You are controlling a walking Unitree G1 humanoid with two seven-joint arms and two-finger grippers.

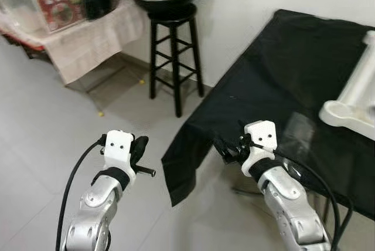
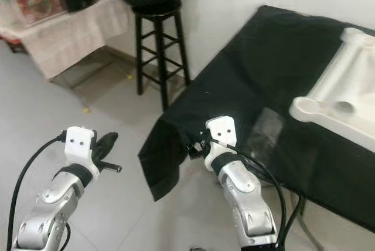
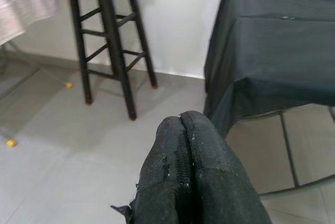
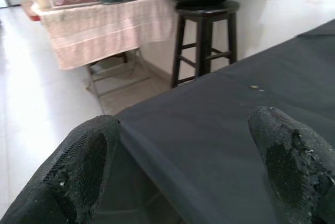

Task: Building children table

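A white plastic table part (image 2: 331, 101) with round sockets lies on the black-clothed table (image 1: 281, 81) at the far right. My right gripper (image 1: 226, 150) hovers at the near corner of that table, well short of the white part. In the right wrist view it (image 4: 183, 130) is open, its fingers spread wide above the black cloth with nothing between them. Over the floor to the left of the table, my left gripper (image 1: 140, 148) is raised. The left wrist view shows its fingers (image 3: 182, 130) pressed together and shut on nothing.
A black wooden stool (image 1: 173, 57) carrying a dark pan and a plastic box stands by the white wall, left of the table. A low table under a pink cloth (image 1: 88, 37) with clutter sits at the back left. Grey tiled floor (image 1: 47, 145) lies between.
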